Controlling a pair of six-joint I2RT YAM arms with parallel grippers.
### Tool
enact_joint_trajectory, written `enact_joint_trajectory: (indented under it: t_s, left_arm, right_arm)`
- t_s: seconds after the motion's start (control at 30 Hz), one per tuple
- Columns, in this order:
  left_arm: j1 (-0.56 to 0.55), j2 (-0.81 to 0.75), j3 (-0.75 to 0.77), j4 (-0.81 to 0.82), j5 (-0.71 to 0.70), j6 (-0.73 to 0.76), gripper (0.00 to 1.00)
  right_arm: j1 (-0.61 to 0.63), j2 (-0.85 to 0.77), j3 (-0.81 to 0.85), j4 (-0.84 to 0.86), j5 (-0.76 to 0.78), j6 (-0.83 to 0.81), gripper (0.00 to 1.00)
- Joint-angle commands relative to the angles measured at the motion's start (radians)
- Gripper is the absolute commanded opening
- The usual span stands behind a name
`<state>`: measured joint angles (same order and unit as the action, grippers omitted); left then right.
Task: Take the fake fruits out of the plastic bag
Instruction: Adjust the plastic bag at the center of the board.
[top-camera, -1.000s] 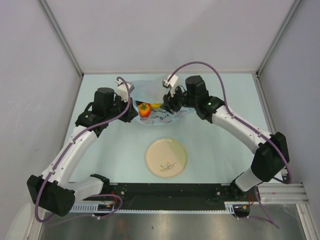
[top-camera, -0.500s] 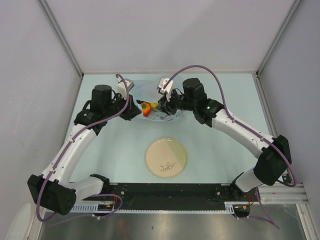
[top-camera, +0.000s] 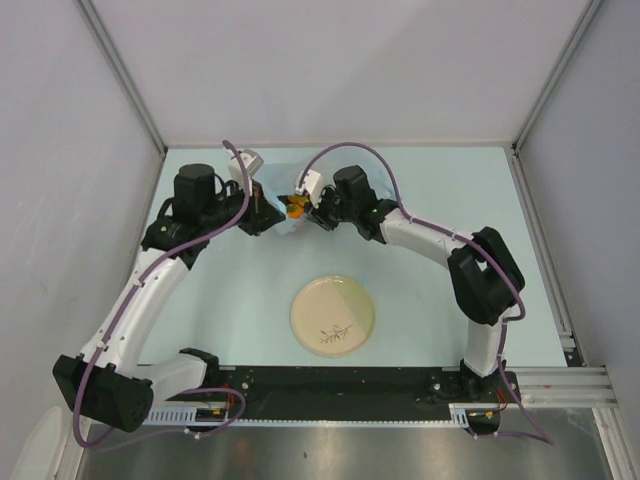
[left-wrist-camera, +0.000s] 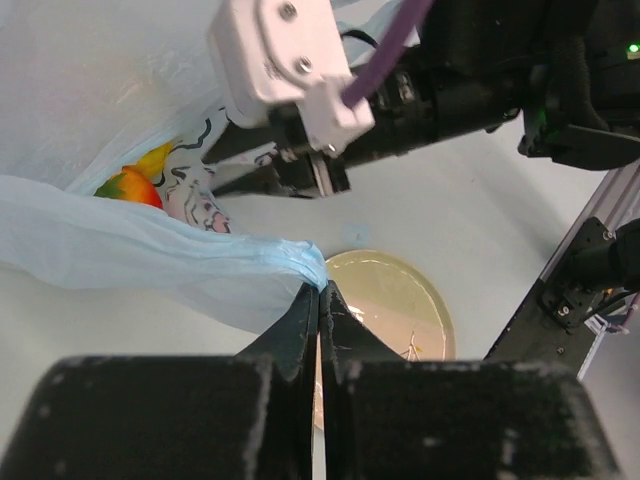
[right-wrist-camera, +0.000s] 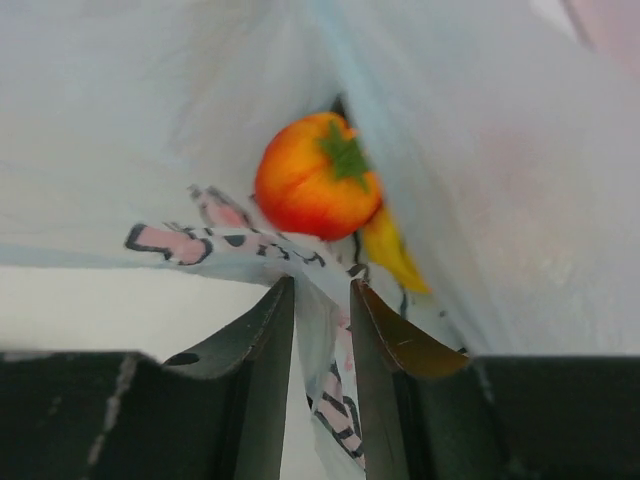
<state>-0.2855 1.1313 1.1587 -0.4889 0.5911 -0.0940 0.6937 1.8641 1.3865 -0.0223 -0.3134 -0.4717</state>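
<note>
The plastic bag (top-camera: 283, 196) hangs bunched between my two grippers at the far middle of the table. My left gripper (left-wrist-camera: 320, 287) is shut on a gathered light-blue edge of the plastic bag (left-wrist-camera: 150, 255). In the right wrist view the orange fruit (right-wrist-camera: 315, 187) with a green top and a yellow banana tip (right-wrist-camera: 392, 252) lie inside the bag. My right gripper (right-wrist-camera: 322, 285) stands narrowly open, a printed fold of the bag (right-wrist-camera: 325, 330) loose between its fingers. From above, the orange fruit (top-camera: 296, 207) peeks out beside the right gripper (top-camera: 303, 206). A yellow fruit shows beside the orange one.
A round beige plate (top-camera: 332, 314) with a twig drawing lies near the front middle of the light-blue table (top-camera: 430, 300); the same plate (left-wrist-camera: 400, 310) also shows below the left gripper. Grey walls enclose the table on three sides.
The right arm swung left toward the bag and its jaws narrowed around a fold. The bag has gone from held open to bunched up. The left gripper shifted slightly back.
</note>
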Motion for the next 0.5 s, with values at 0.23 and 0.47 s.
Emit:
enact_joint_trajectory:
  t_s: [0.23, 0.47]
  left_arm:
    - [0.075, -0.047, -0.085, 0.006, -0.011, 0.042, 0.0]
    - [0.12, -0.042, -0.09, 0.001, -0.017, 0.05, 0.0]
  right_arm:
    - [-0.057, 0.093, 0.353, -0.373, -0.248, -0.057, 0.44]
    - [-0.077, 0.063, 0.308, -0.462, -0.335, -0.033, 0.54]
